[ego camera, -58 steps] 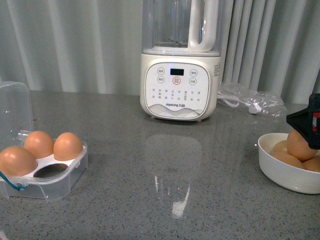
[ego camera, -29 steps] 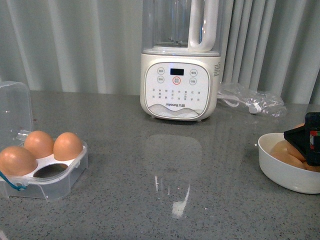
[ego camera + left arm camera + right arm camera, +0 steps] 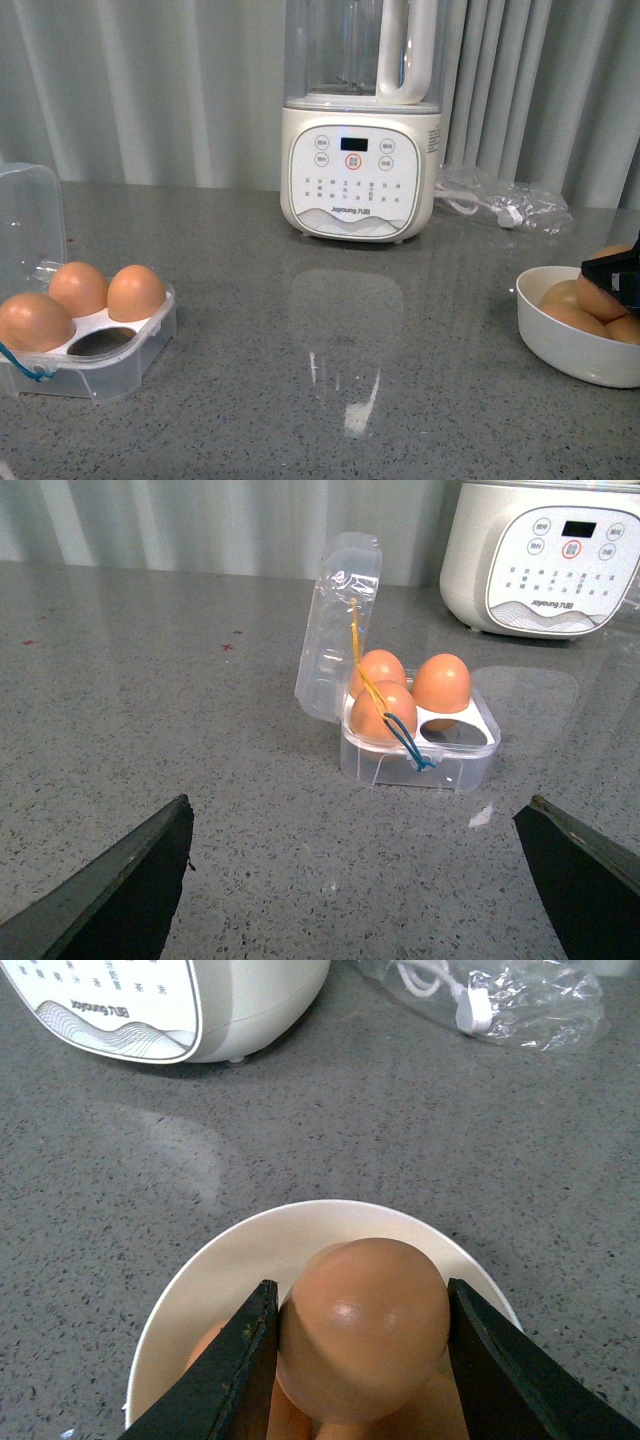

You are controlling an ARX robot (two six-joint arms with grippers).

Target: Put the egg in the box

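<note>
Because the smooth orange-brown egg (image 3: 362,1330) rides on top of the other brown eggs in the round white bowl (image 3: 215,1280), treat it as the only one within direct reach. Its outline in the right wrist view is nearly round, so the long axis probably points roughly up toward that camera; you cannot confirm this from the front view, where only part of the shell shows.

The right gripper (image 3: 360,1295) brackets the egg. One black finger lies against each flank and no gap shows, so read it as closed on the shell at the widest girth. Whether the egg has cleared the eggs beneath it cannot be told.

The bowl stands at the far right of the grey speckled tabletop (image 3: 330,400). The small clear plastic four-cell egg box (image 3: 100,350) stands at the far left with its domed lid upright. Three cells are filled. The one vacant cell (image 3: 100,340) is the front one on the side facing the bowl.

The coming move is therefore judged to be a lift followed by a long traverse toward the robot's left, across the tabletop in front of the white blender base (image 3: 360,170).

The left gripper (image 3: 357,805) is spread wide and holds nothing. It faces the box and is the nearer arm to it, while the right arm alone is at the egg.
</note>
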